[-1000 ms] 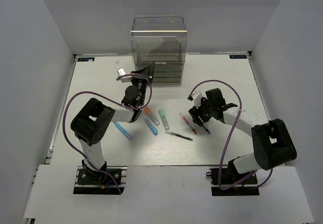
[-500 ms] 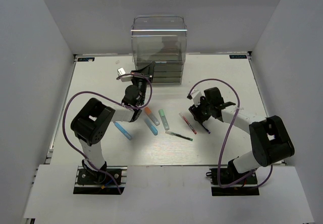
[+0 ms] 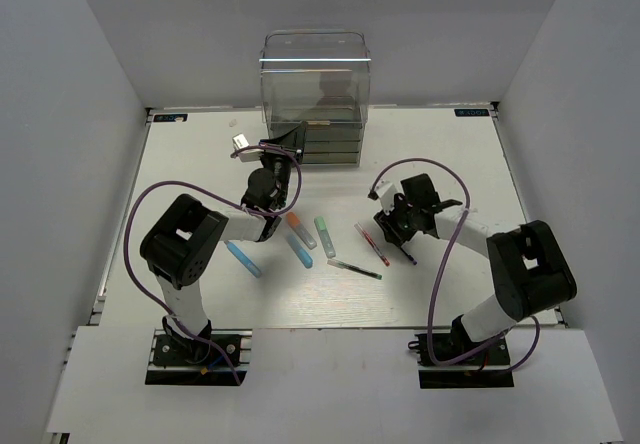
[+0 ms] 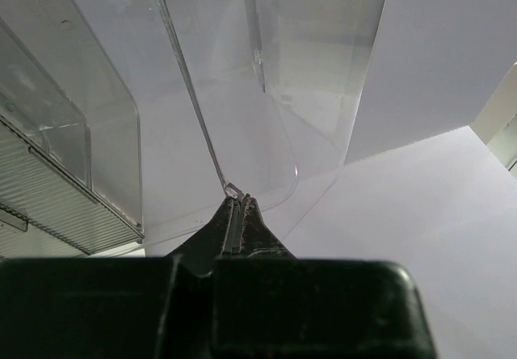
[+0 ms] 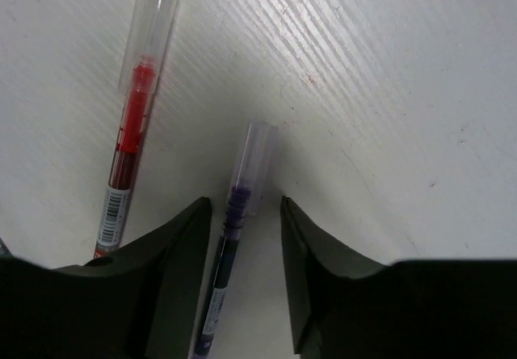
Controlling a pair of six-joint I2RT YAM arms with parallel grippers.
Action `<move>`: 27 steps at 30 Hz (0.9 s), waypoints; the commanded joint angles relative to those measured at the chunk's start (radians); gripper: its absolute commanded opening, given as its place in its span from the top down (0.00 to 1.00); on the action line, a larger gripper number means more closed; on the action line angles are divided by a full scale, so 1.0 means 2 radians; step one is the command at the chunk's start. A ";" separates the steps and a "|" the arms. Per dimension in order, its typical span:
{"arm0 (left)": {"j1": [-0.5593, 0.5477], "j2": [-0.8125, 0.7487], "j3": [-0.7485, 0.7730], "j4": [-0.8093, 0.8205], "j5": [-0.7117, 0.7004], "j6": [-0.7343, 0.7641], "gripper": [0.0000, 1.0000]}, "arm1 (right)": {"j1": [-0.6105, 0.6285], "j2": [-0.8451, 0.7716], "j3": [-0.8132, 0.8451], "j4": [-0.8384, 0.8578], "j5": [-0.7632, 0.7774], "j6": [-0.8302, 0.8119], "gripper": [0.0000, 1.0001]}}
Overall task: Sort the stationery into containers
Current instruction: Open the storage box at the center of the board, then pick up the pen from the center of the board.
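The clear drawer cabinet stands at the table's back. My left gripper is shut at the edge of the cabinet's raised clear lid; in the left wrist view its fingertips pinch that edge. My right gripper is open and low over the table. In the right wrist view the gripper straddles the dark purple pen, with the red pen just left of it. On the table lie a light-blue marker, an orange marker, another light-blue marker, a mint-green marker, a green pen, the red pen and the purple pen.
White walls close in the table at left, right and back. The pens and markers lie in a loose row between the two arms. A purple cable loops off each arm.
My right gripper has edged a little left and back, settling over the purple pen. The left arm and the stationery have not moved.
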 commanded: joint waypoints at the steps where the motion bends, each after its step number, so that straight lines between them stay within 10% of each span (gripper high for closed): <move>1: -0.001 -0.035 0.026 0.016 0.007 0.010 1.00 | 0.003 0.021 0.017 -0.015 0.001 -0.008 0.56; 9: -0.001 -0.035 0.026 0.016 0.007 0.010 1.00 | 0.004 0.026 0.027 -0.034 -0.018 -0.039 1.00; 27: -0.001 -0.045 0.026 0.001 0.007 0.010 1.00 | 0.005 0.012 0.189 0.037 -0.231 -0.312 1.00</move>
